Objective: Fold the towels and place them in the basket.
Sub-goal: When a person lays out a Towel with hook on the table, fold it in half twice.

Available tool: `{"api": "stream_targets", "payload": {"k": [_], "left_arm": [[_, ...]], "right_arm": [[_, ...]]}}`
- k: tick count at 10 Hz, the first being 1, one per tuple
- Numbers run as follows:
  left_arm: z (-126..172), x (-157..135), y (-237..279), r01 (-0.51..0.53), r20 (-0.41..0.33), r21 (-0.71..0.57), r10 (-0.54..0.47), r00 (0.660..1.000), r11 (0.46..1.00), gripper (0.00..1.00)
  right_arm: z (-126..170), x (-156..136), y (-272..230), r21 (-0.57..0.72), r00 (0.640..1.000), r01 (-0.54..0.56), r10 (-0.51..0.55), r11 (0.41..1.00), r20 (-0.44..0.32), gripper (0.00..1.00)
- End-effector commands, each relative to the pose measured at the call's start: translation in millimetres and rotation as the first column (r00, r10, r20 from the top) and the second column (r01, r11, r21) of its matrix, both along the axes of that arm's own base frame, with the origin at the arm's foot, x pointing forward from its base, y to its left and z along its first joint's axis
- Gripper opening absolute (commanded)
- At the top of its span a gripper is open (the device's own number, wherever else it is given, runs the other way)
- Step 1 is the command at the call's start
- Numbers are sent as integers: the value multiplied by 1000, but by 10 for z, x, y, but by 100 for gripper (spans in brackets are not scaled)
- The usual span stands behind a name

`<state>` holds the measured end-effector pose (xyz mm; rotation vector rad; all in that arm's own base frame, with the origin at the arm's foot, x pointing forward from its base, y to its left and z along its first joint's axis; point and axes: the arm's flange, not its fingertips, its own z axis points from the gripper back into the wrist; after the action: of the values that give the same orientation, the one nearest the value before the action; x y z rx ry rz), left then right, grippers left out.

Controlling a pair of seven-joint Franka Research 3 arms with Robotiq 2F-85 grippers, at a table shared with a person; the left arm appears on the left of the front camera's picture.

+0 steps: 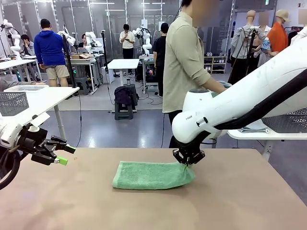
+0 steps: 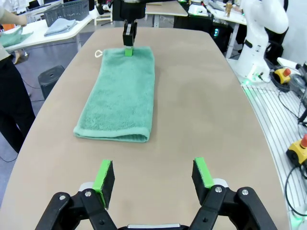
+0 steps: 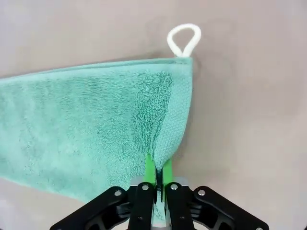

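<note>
Towel (image 1: 153,175) of mint-green terry lies flat near the middle of the brown table (image 1: 249,201), doubled over on itself (two layers show at the end nearest the left arm). Its long side runs across the table from the robot's left to its right.

At the towel's right end the right gripper (image 1: 186,163) comes down from its white arm, jaws pinched tight on the cloth. From the right wrist camera the two green pads (image 3: 149,168) are pressed together on the towel's short edge, and the fabric puckers into a ridge rising from the pinch. A white hanging loop (image 3: 183,40) sticks out from the corner beyond.

The left gripper (image 1: 64,155) hangs over the left side of the table, well apart from the towel, its jaws spread wide with nothing between them.

A person (image 1: 184,62) in a beige shirt stands at the far side behind the right arm. On a white side table (image 2: 43,38) past that arm lies a pale grey-blue towel (image 2: 60,26), just in front of a dark lattice basket (image 2: 67,9).
</note>
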<state>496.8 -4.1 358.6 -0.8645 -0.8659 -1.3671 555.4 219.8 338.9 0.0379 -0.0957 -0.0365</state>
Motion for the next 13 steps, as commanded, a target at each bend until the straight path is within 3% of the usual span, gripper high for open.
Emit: {"api": "stream_targets", "payload": {"k": [1, 4, 7, 9, 13], "left_arm": [[16, -9, 10, 9, -12, -1, -9, 1000, 1000, 83], [16, -9, 10, 9, -12, -1, -9, 1000, 1000, 83], [16, -9, 10, 9, -12, -1, -9, 1000, 1000, 83], [16, -9, 10, 9, -12, -1, -9, 1000, 1000, 83], [16, -9, 10, 9, -12, -1, -9, 1000, 1000, 83]], "right_arm": [[209, -31, 192, -91, 999, -45, 47, 995, 22, 0], [547, 106, 859, -180, 992, -118, 123, 977, 19, 0], [663, 152, 1713, -166, 989, -149, 146, 975, -31, 0], [582, 212, 2203, -116, 991, -127, 122, 985, -50, 0], [280, 276, 2688, -11, 989, -95, 93, 995, -117, 0]]}}
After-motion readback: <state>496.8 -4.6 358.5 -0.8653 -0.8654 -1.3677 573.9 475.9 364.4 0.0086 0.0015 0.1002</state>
